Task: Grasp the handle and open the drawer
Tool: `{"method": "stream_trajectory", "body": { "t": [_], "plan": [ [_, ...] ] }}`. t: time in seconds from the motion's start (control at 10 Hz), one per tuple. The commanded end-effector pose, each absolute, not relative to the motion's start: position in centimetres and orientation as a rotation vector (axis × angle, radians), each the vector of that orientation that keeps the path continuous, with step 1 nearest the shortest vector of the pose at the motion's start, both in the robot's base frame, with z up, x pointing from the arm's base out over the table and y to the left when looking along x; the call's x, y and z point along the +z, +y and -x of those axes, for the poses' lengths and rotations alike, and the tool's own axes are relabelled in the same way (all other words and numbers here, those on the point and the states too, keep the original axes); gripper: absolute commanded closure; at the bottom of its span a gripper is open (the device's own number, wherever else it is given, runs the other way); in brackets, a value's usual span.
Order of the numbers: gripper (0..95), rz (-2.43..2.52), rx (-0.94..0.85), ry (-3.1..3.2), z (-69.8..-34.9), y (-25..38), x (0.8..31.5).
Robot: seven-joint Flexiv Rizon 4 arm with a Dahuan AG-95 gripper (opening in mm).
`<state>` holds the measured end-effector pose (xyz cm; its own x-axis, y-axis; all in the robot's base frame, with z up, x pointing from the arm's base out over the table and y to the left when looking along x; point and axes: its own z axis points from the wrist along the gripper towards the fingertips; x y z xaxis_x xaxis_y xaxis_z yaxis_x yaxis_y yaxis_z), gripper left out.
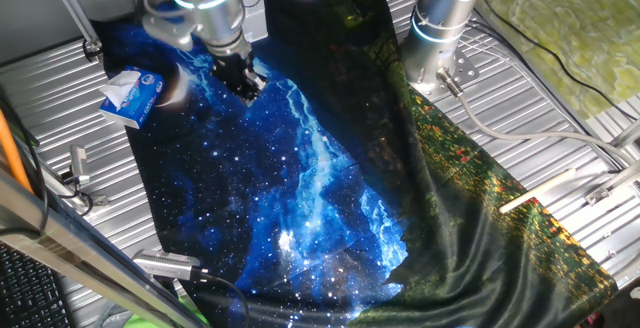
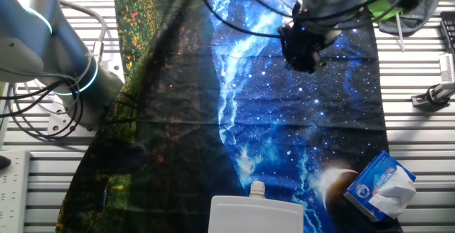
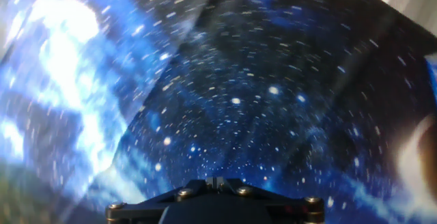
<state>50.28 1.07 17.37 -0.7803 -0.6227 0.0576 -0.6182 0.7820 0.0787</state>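
Observation:
The drawer (image 2: 256, 215) is a white boxy unit at the bottom edge of the other fixed view, with a small pale handle (image 2: 257, 188) sticking out of its front toward the cloth. It does not show in the remaining two views. My gripper (image 2: 302, 54) hangs above the blue starry cloth, well away from the drawer and touching nothing. It also shows in both fixed views (image 1: 246, 80). In the hand view the two fingertips (image 3: 218, 182) meet with only a thin seam between them and hold nothing; below them is only cloth.
A blue-and-white tissue pack (image 2: 380, 185) lies on the cloth's corner beside the drawer, also seen in one fixed view (image 1: 130, 95). A second silver arm (image 1: 440, 18) stands at the cloth's dark side. Cables and tools lie on the ribbed metal table (image 1: 560, 118).

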Motion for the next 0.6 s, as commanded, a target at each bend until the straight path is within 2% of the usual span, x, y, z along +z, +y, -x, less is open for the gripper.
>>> {"method": "stream_trajectory", "body": {
  "t": [0.1, 0.3, 0.6],
  "plan": [
    [95.0, -1.494, -0.057, -2.628, -50.5, 3.0, 17.3],
    [95.0, -1.530, 0.104, -2.512, -50.6, 3.9, 16.9],
    [95.0, -1.538, 0.163, -2.460, -50.5, 4.7, 16.1]
  ]
}}
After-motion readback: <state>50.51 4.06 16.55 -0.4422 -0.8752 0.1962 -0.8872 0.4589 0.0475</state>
